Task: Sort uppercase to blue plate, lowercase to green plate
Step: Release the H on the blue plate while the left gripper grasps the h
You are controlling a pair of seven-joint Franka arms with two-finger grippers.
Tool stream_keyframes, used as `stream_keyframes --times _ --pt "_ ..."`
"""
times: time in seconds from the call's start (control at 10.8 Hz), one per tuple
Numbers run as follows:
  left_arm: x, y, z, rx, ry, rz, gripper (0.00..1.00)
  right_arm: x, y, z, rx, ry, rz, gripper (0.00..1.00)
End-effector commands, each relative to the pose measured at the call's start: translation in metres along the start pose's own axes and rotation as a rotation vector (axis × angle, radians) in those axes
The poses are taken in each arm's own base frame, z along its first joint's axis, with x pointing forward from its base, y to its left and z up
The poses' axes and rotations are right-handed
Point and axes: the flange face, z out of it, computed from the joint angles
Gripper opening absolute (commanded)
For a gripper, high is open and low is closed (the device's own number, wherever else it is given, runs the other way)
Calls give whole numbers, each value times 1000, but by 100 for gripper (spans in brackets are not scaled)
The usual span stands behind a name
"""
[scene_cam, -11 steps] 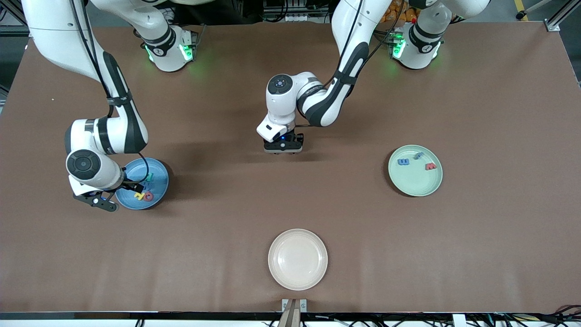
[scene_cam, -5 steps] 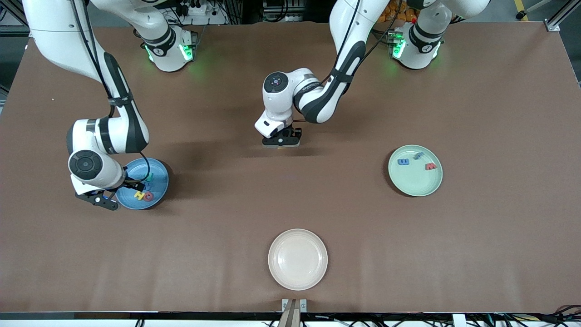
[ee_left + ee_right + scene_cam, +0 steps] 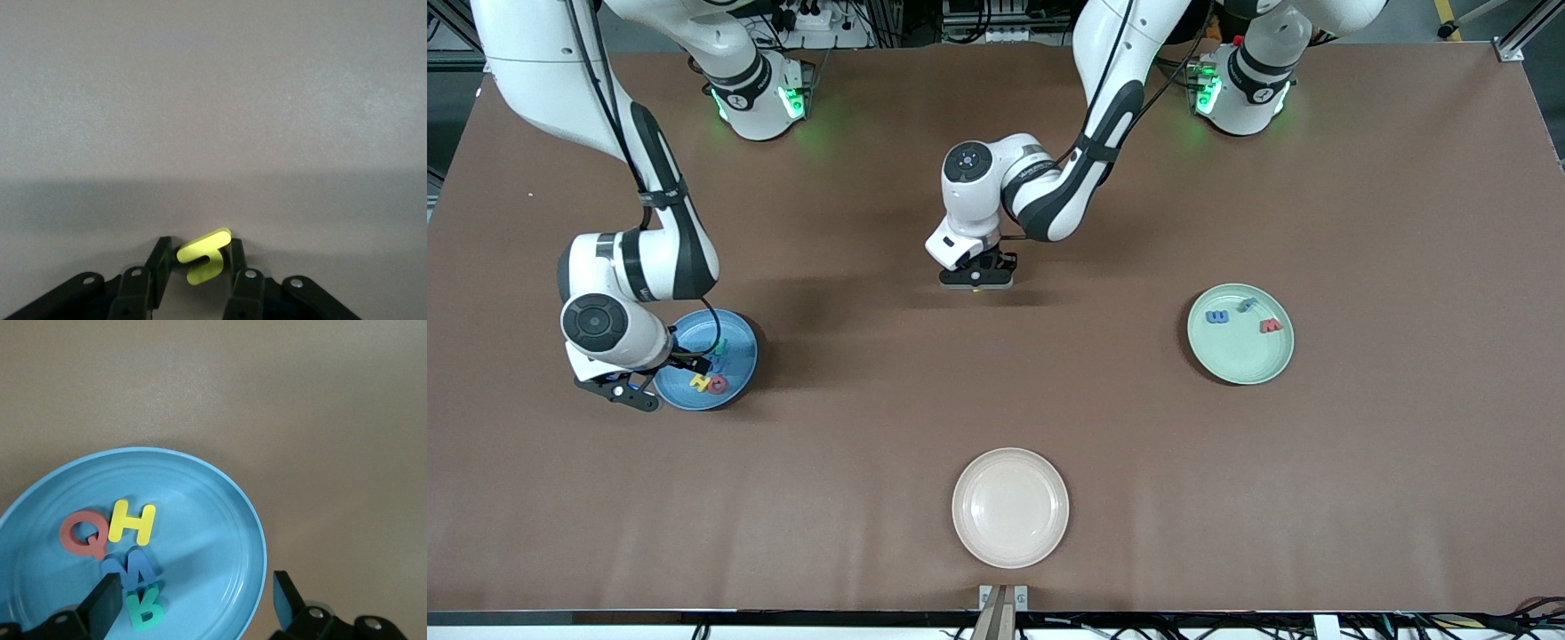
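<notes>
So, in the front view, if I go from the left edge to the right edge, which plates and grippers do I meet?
right gripper → blue plate → left gripper closing on the small yellow h → cream plate → green plate

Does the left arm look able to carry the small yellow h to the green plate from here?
Probably yes. The left pincer, over bare table, is closing on the small yellow h, and nothing stands between it and the green plate, where open space remains beside three letters.
</notes>
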Motion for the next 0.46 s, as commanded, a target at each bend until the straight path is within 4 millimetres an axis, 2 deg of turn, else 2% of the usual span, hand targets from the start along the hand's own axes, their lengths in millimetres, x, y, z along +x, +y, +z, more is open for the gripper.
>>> stream_keyframes --times 0.0,0.28,0.37 --pt "5 -4 -1 0 -22 9 35 -2 1 0 -4 -10 -15 100" --pt "6 -6 -2 5 -25 10 35 -4 0 -2 -6 -15 -17 100" --pt "6 -6 -2 6 -26 10 32 -4 -1 -4 -5 -15 -19 100"
